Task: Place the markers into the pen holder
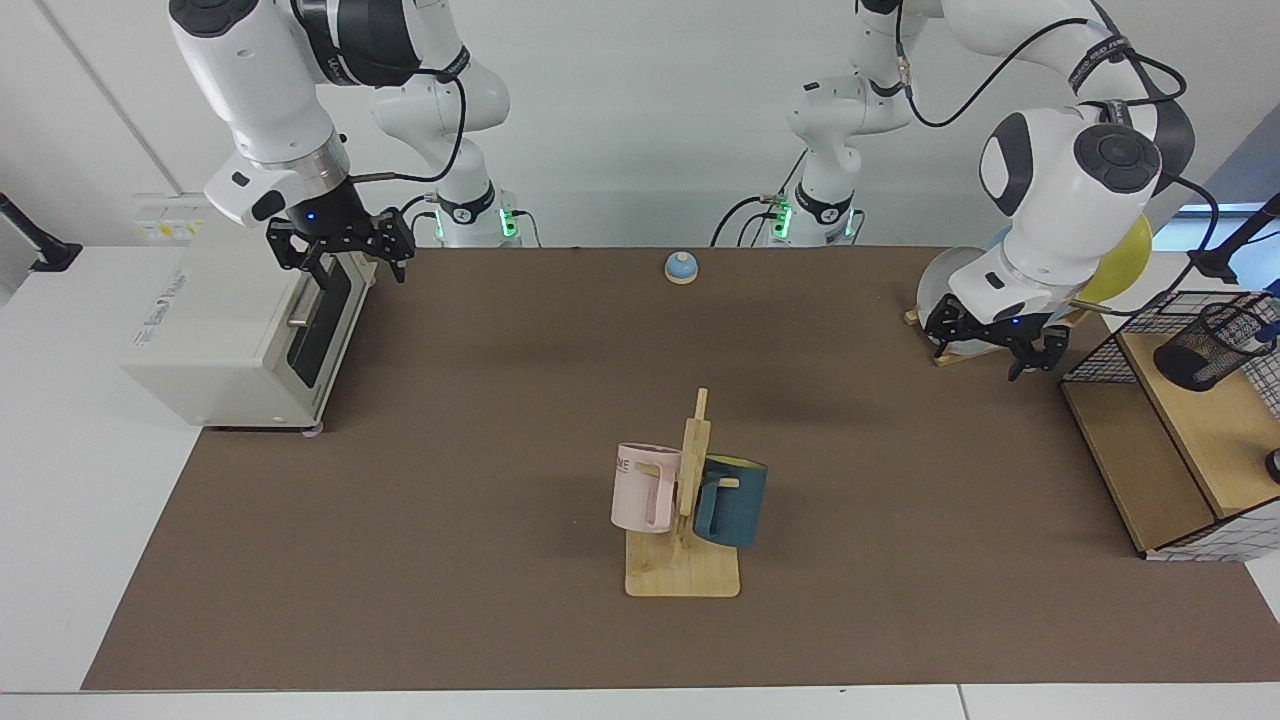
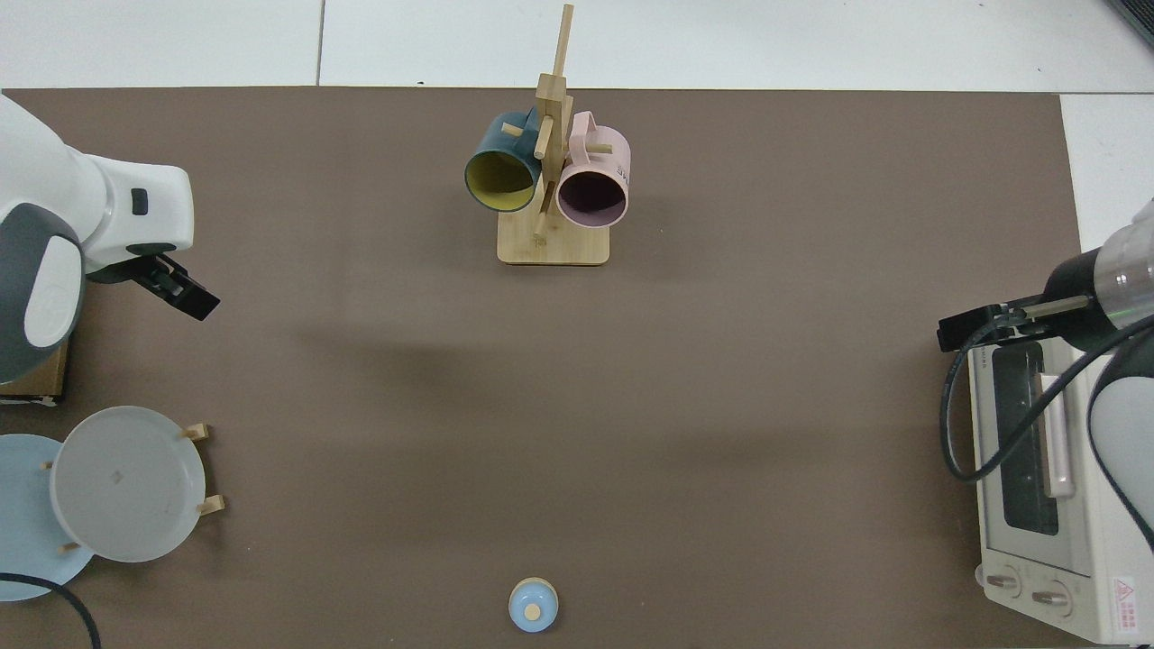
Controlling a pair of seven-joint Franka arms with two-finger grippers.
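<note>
Beside the plate rack, the left gripper hangs empty and spread, the marker seemingly already in the pen holder, while the right gripper, also spread, waits over the toaster oven; retreat seems next.

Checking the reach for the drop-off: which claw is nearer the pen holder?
Left. The left claw hangs empty over the mat beside the plate rack, close to the pen holder; the right claw waits across the table above the toaster oven.

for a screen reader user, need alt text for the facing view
The left claw hangs open and empty above the brown mat, beside the plate rack, away from the black mesh pen holder. The right claw waits open above the toaster oven.
</note>
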